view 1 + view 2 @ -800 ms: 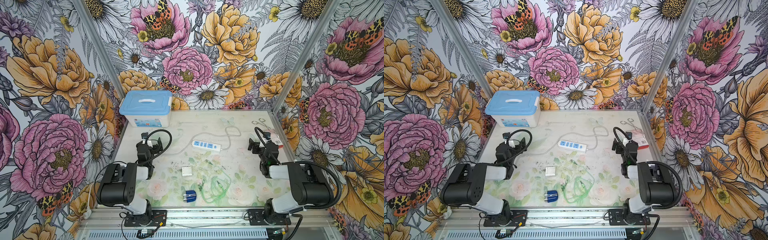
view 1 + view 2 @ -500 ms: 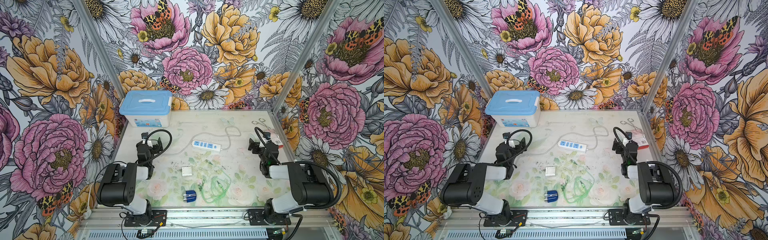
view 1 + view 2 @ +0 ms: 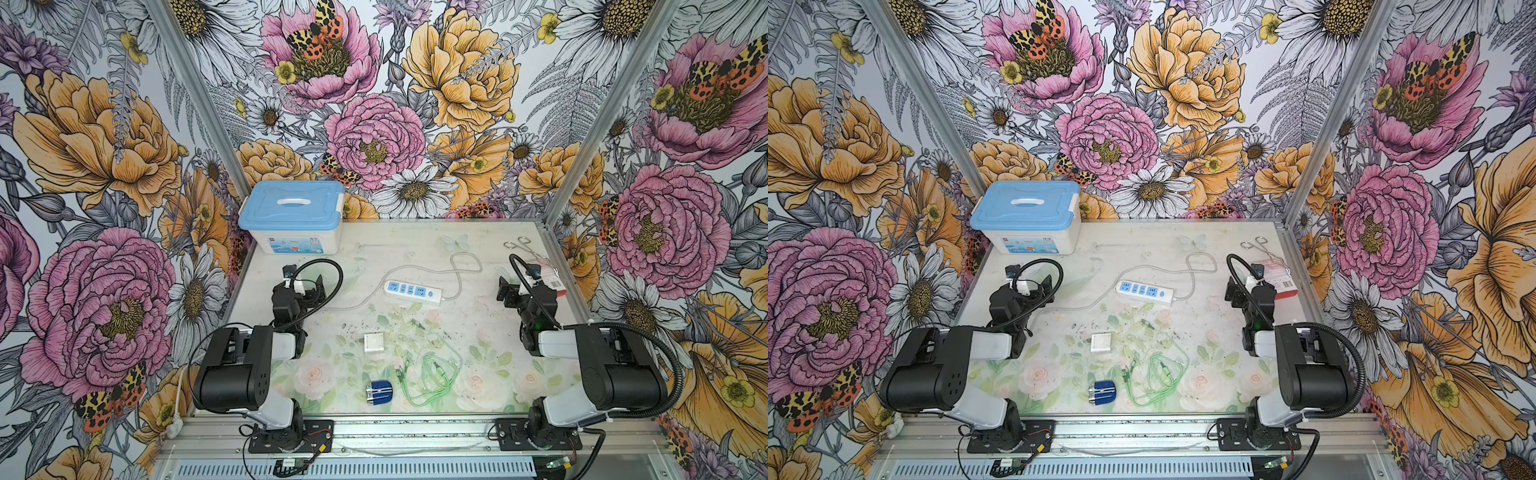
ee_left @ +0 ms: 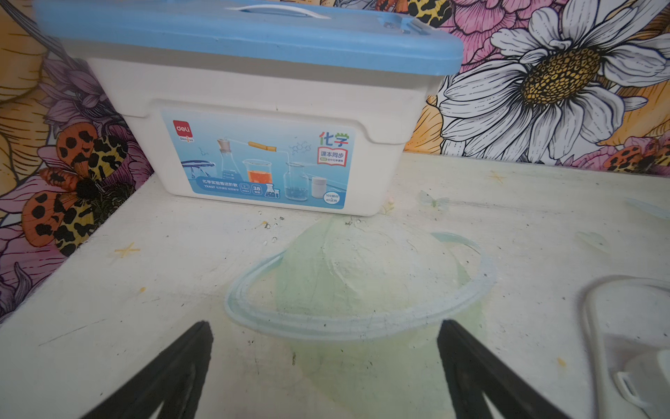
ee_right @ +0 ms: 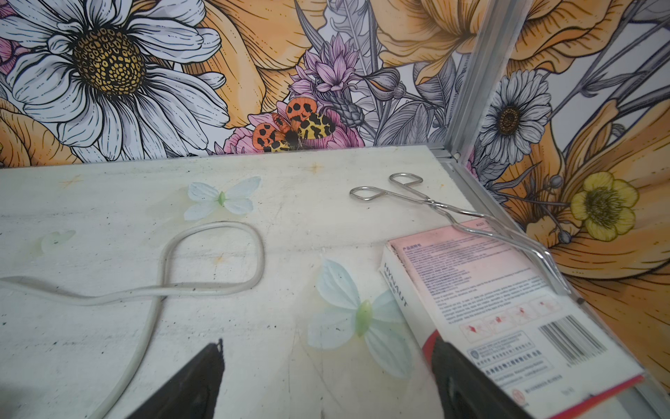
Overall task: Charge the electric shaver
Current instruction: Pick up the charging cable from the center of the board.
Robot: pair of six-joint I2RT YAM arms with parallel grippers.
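Nothing's budged since the earlier frames as far as I can tell, everything sits where it was. So the electric shaver (image 3: pixel 379 392) lies well nearer the robot than the power strip (image 3: pixel 412 291), with the white charger cube (image 3: pixel 373 343) between the two and a tangled green cable (image 3: pixel 432 374) just beside the shaver. The left gripper (image 4: pixel 324 326) sits off the strip's left end, the right gripper (image 5: pixel 326 342) off its right end, both spread wide and holding nothing

L arm (image 3: pixel 245 365) folded low, elbow back; L gripper (image 4: pixel 324 326) jaws spread wide, empty. R arm (image 3: pixel 615 365) likewise folded; R gripper (image 5: pixel 328 342) jaws wide, empty. Both point fwd.
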